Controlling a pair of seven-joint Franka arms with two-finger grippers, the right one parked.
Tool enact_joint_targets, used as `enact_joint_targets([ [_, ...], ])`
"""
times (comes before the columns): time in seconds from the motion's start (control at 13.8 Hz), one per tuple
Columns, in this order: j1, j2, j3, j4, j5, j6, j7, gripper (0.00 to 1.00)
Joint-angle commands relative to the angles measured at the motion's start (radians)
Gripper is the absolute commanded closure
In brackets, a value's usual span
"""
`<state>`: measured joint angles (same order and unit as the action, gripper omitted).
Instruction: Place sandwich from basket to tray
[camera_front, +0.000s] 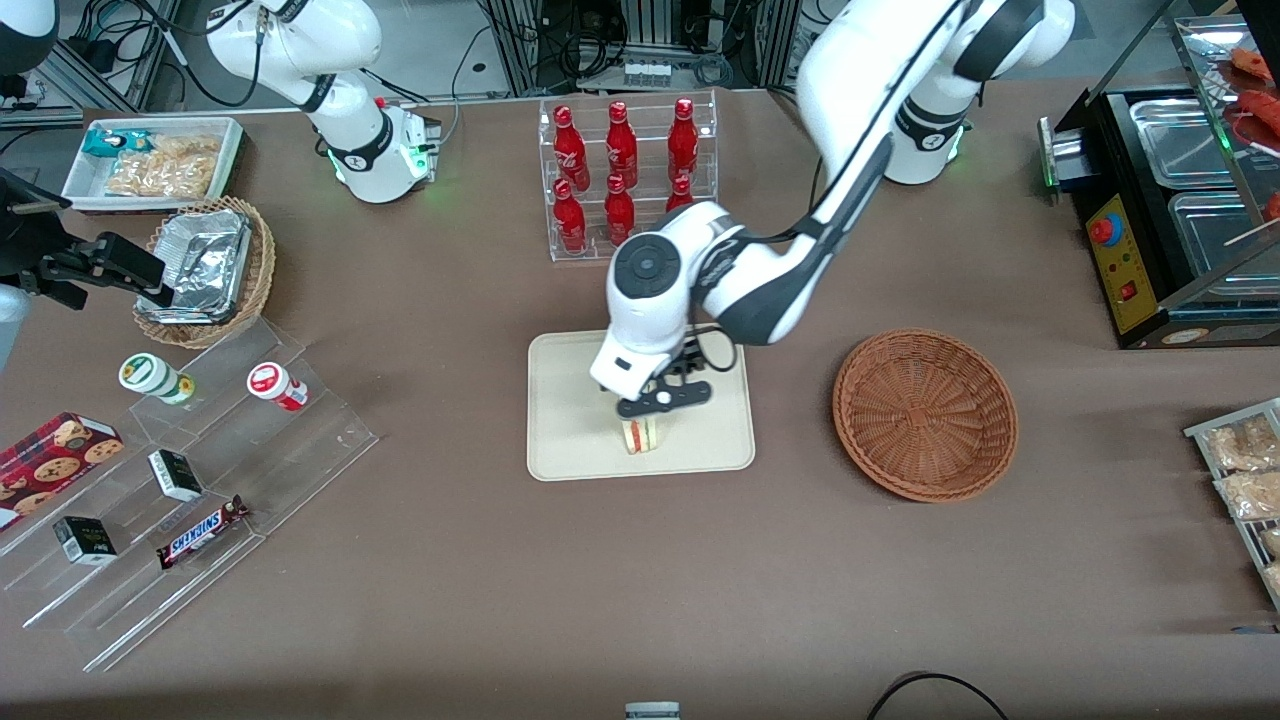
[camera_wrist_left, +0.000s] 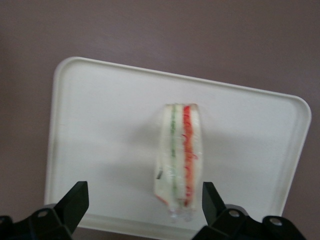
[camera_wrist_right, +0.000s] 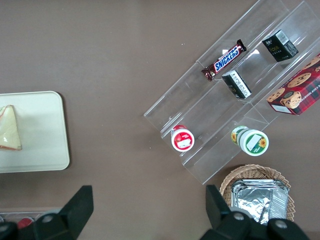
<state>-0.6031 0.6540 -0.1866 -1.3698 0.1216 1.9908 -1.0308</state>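
Sandwich (camera_front: 640, 434) is on the tray (camera_front: 570, 440), standing on edge with the striped cut side up – green and red filling lines show clearly in the wrist view (camera_wrist_left: 179, 160). It sits around the middle of the tray, clear of the rim. Gripper (camera_front: 652, 408) is well above it, fingers (camera_wrist_left: 74, 204) spread wide and not touching it – holding nothing. Basket (camera_front: 925, 412) is on the brown desk (camera_front: 640, 600) toward the working arm's end, well apart from the tray, with nothing in it. A rack of red bottles (camera_front: 625, 170) stands farther from the front camera than the tray. Toward the parked arm's end there's a clear stepped stand with a Snickers bar (camera_front: 203, 531) and small boxes.
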Motion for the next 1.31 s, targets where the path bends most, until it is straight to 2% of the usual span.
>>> enact_joint_targets([
  [0.0,0.078,-0.068,-0.004,-0.031,0.001,-0.092,0.084,0.0],
  [0.07,0.119,-0.077,-0.005,-0.032,-0.025,-0.124,0.071,0.0],
  [0.29,0.196,-0.144,-0.004,-0.09,-0.027,-0.179,0.083,0.0],
  [0.65,0.347,-0.305,-0.004,-0.241,-0.037,-0.181,0.276,0.0],
  [0.87,0.431,-0.399,-0.004,-0.317,-0.075,-0.202,0.426,0.0],
  [1.23,0.592,-0.514,-0.033,-0.331,-0.103,-0.351,0.654,0.0],
])
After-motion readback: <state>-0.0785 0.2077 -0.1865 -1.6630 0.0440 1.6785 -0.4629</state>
